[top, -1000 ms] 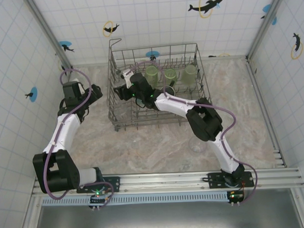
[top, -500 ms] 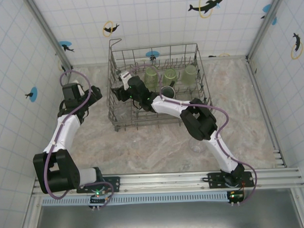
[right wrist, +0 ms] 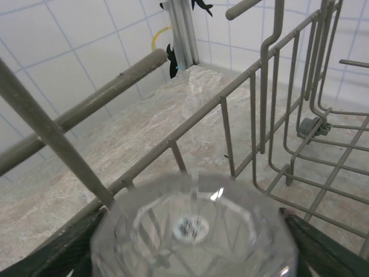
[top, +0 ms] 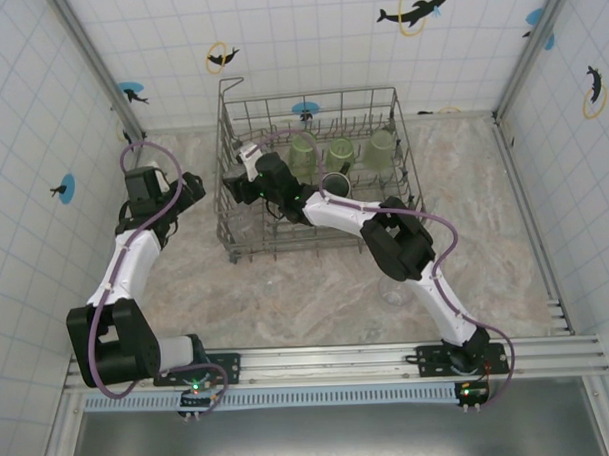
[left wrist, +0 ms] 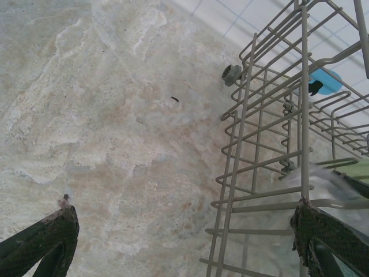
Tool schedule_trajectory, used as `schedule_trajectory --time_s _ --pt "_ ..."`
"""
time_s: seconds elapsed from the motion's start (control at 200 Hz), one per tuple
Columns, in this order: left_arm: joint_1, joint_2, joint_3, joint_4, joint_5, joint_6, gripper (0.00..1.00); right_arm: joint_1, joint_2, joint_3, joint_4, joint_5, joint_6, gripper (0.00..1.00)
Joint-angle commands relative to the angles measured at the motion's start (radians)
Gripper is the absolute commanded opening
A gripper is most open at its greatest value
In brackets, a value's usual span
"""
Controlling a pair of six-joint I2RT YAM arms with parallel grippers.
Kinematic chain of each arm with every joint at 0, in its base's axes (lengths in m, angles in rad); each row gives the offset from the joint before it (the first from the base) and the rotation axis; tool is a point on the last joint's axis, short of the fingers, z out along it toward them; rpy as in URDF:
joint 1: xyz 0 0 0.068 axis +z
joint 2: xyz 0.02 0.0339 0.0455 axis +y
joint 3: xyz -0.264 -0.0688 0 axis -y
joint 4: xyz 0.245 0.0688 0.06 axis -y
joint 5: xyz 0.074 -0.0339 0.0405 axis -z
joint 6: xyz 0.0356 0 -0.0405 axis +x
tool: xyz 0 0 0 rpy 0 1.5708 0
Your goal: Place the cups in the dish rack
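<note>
Left gripper (left wrist: 183,214): jaws wide, over the bare table (left wrist: 104,115), just left of the dish rack (left wrist: 248,144).
Right gripper (right wrist: 190,228): inside the rack's left end, fingers (right wrist: 63,257) flanking a clear cup (right wrist: 193,248); whether they grip it, I cannot tell.
Top view: three green tumblers (top: 340,152) along the rack's far row.

Dish rack (top: 285,244): one.
Light-green tumblers, rack's far row: three. Left tumbler (top: 304,148), middle tumbler (top: 340,152), right tumbler (top: 382,145).
Dark-rimmed cup (top: 334,183), just in front of middle tumbler: one.
Clear cup (top: 393,293), standing outside rack: one.
Clear faceted cup (right wrist: 193,231), inside rack, seen from right wrist: one.
Cups counted: at least seven.
Arms: two. Left arm (top: 126,264), right arm (top: 405,246).
Grippers: two. Left gripper (left wrist: 184,225), right gripper (right wrist: 193,254).
</note>
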Motion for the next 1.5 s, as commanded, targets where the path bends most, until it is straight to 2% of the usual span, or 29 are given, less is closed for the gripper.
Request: schedule_trajectory --time_s 0.0,0.08,0.52,0.806,0.961,1.176,1.491 --pt "0.009 -0.022 -0.013 0.008 0.019 0.02 0.97 0.03 0.031 0.033 0.053 -0.046 0.004 0.8" --pt "0.01 -0.022 -0.013 0.005 0.023 0.02 0.97 0.03 0.03 0.034 0.051 -0.049 0.011 0.84" --pt "0.02 -0.029 -0.004 0.012 0.027 0.01 0.97 0.025 -0.061 0.074 0.002 -0.035 0.044 0.91" --pt "0.022 -0.041 0.063 -0.002 0.023 -0.006 0.98 0.002 -0.211 0.072 -0.07 -0.003 0.071 0.98" --pt "0.023 -0.06 0.111 -0.012 0.048 -0.028 0.97 -0.017 -0.291 0.061 -0.186 0.052 0.065 1.0" --pt "0.022 -0.089 0.132 -0.026 0.099 -0.061 0.98 -0.053 -0.474 -0.104 -0.306 0.156 0.066 1.0" --pt "0.021 -0.158 0.137 -0.061 0.165 -0.113 0.98 -0.083 -0.839 -0.412 -0.541 0.352 0.105 1.0"
